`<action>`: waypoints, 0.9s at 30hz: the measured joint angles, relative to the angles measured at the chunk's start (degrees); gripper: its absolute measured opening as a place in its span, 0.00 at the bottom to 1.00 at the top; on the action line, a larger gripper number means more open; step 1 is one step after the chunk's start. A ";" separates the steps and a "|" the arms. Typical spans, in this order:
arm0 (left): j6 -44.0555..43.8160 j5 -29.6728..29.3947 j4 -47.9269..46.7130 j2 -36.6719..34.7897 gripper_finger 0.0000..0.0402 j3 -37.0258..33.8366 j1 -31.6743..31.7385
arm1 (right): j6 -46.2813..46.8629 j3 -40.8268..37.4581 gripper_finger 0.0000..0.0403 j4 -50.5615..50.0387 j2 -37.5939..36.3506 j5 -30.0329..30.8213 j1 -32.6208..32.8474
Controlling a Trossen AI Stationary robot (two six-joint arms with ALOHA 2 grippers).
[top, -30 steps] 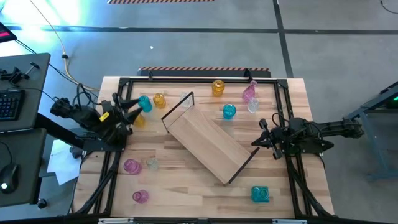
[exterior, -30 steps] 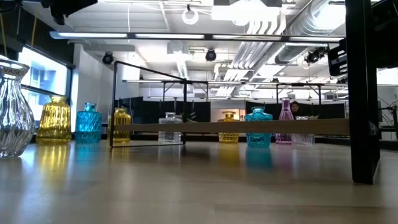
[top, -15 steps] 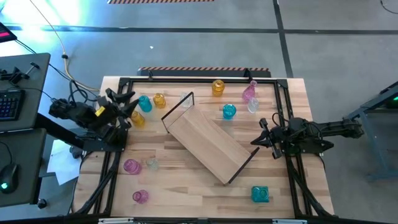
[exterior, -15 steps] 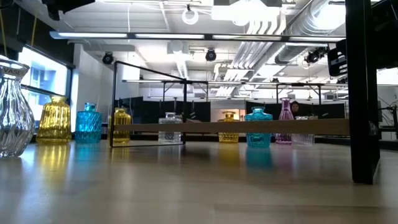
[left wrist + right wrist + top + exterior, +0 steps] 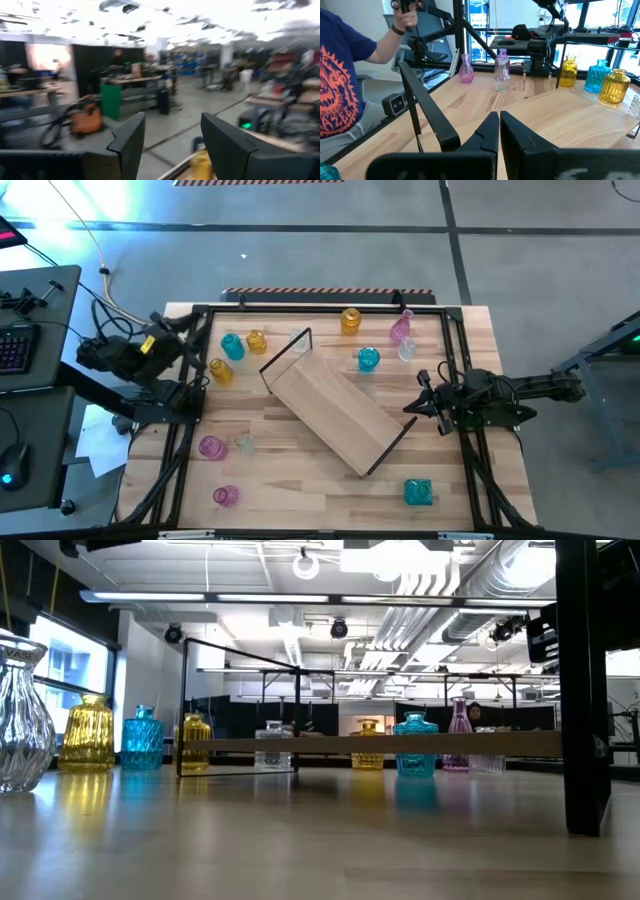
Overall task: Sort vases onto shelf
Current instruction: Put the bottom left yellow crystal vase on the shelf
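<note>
Overhead, the left gripper [image 5: 196,330] sits at the table's [image 5: 470,490] upper-left edge, fingers spread and empty, just left of a teal vase [image 5: 233,346] and two amber vases [image 5: 256,340]. The shelf [image 5: 335,412] lies diagonally at centre. At right, the right gripper [image 5: 424,396] rests pressed together. Concrete floor [image 5: 300,250] surrounds the slatted wooden table.

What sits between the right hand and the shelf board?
Nothing: in the high view only bare tabletop separates the shut right hand from the shelf.
</note>
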 joint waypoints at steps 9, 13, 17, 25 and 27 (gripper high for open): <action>8.22 -14.53 -7.62 10.58 0.46 13.62 -0.02 | 0.00 0.01 0.00 0.00 -0.02 3.11 0.00; 11.93 -21.79 -8.56 13.72 0.46 17.04 -0.11 | 0.44 -0.01 0.00 0.00 -0.02 9.96 0.00; 11.54 -21.78 -7.75 14.84 0.46 17.43 -0.33 | 0.44 -0.01 0.00 0.00 -0.02 14.71 0.00; -9.42 -0.52 -16.64 18.03 0.46 17.43 -0.31 | 3.22 -0.01 0.00 0.00 -0.02 15.69 0.00; -17.23 11.80 -20.83 18.97 0.46 17.43 0.17 | 5.13 -0.01 0.00 0.00 -0.02 15.63 0.00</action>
